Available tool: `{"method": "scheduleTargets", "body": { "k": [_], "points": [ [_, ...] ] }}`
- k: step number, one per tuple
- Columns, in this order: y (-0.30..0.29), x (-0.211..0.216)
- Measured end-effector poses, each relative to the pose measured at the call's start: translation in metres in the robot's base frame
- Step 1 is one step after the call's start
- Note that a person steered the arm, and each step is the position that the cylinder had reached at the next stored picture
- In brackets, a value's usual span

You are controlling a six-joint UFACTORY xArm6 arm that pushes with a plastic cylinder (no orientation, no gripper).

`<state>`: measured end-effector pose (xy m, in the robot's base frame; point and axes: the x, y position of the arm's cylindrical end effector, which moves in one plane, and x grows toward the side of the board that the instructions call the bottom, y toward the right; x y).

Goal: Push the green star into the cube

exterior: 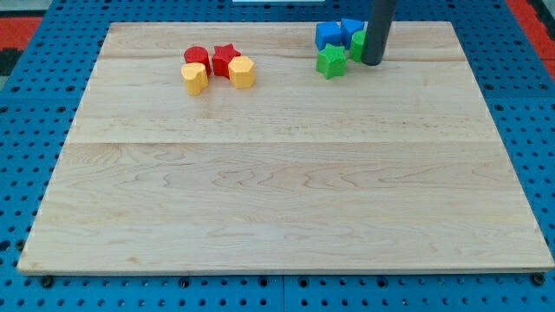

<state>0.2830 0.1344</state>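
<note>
Pale wooden board (286,199) fills most of the view, its near half bare, resting on a blue perforated base (17,173). Toward the board's 1 o'clock edge sits a tight cluster. A small green star-shaped block (330,61) lies at the front of it. My tip (371,62), the lower end of a straight dark rod, stands a short way from the star at its 3 o'clock side; they do not touch. The arm carries no gripper, so nothing is spread or pinched. At the star's 12 o'clock is a blue cube-like block (327,35), close to it, with a second blue block (351,30) beside that. A second green block (357,43) shows partly behind the rod. Toward the board's 11 o'clock, well apart, a red cylinder block (197,57) and a red star block (225,58) sit behind two yellow blocks (195,78), (242,72), all bunched together
</note>
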Motion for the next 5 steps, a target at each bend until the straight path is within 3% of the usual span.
{"method": "scheduleTargets", "body": {
  "k": [1,2,3,4,5],
  "points": [
    [0.022,0.060],
    [-0.022,0.053],
    [-0.022,0.018],
    [-0.001,0.035],
    [-0.020,0.067]
  ]
}}
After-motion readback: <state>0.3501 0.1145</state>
